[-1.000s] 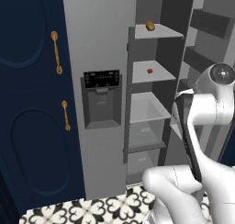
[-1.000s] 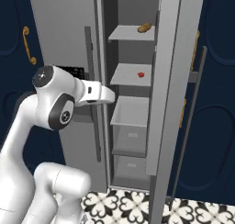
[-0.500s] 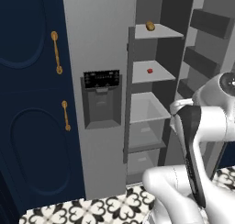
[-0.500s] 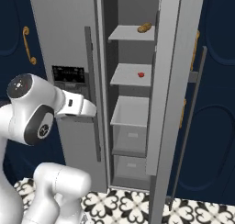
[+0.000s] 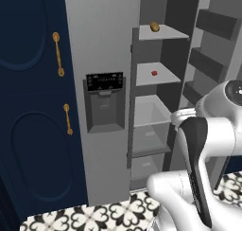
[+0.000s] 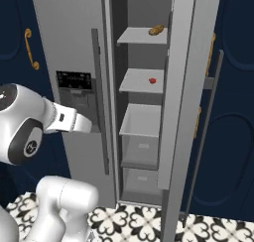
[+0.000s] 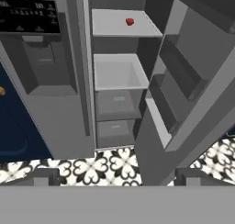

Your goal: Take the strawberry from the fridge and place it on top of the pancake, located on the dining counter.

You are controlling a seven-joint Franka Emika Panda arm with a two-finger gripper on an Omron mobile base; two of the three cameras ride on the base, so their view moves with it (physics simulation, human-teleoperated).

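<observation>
The fridge (image 5: 101, 59) is light grey, with its left door shut and its right door (image 6: 184, 87) swung wide open. The strawberry (image 5: 154, 73) (image 6: 152, 80) lies alone on the second shelf from the top. In the hand view the strawberry (image 7: 130, 21) sits far ahead, near the top of the picture. My gripper (image 7: 117, 179) is open, its fingertips (image 7: 46, 176) spread wide with nothing between them, well back from the shelves and low down. The pancake and the dining counter are out of view.
A golden-brown bread lump (image 5: 154, 26) (image 6: 156, 30) rests on the top shelf. Below the strawberry are a bare shelf (image 7: 118, 71) and drawers (image 7: 114, 103). Navy cabinets with gold handles (image 5: 58, 54) flank the fridge. The open door's racks (image 7: 183, 71) stand to the right.
The arm has swung back and down, away from the open fridge, towards the left of the right base view. The strawberry, the door and the cameras have not moved.
</observation>
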